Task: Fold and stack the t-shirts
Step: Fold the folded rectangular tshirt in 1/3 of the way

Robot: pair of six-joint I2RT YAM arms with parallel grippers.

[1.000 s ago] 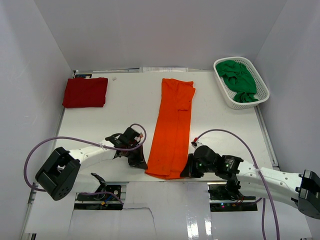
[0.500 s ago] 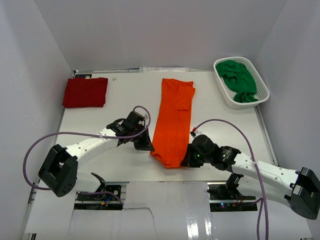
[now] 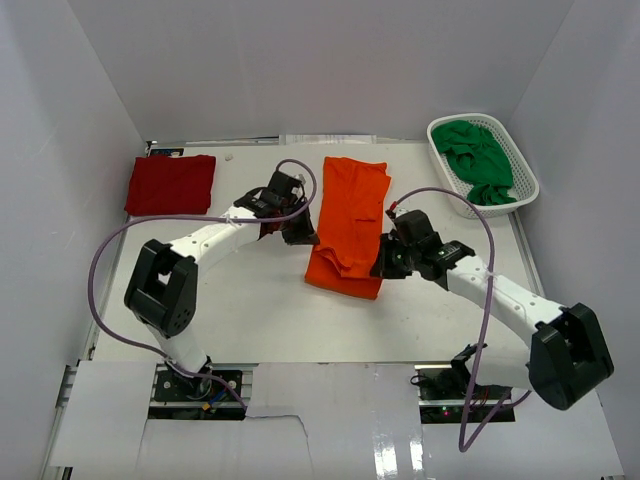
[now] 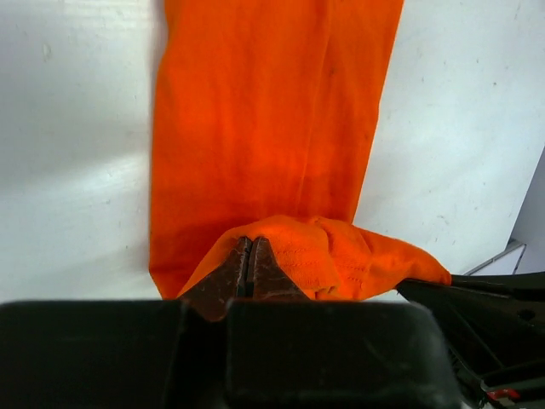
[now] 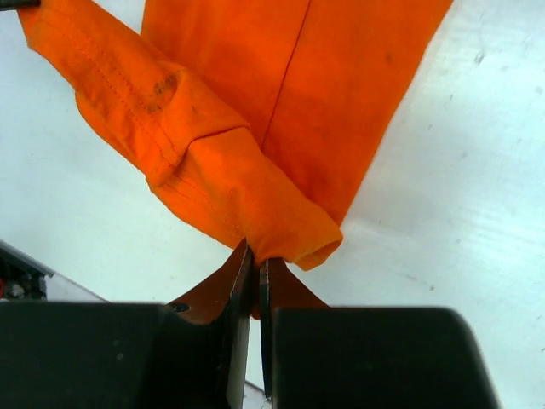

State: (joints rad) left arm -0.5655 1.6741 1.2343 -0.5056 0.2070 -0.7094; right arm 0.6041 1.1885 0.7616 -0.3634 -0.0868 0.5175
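White walls stand around a white bench (image 3: 230,300). At the far left, a dark red shirt (image 3: 170,185) lies folded flat. Next, the left claw (image 3: 303,237) is pinched tight on one near corner of the orange shirt (image 3: 350,210), which lies in the middle of the bench. The right claw (image 3: 378,268) is pinched tight on the other near corner. That end is lifted and doubled over the rest. At the far right, a white basket (image 3: 453,198) holds the green shirt (image 3: 475,160).

The cloth could slip out, because each claw holds only a small bit of the edge. Then the fold would land crooked. If one claw goes ahead of the other, the hem could twist.

I count three shirts, one basket and two claws.
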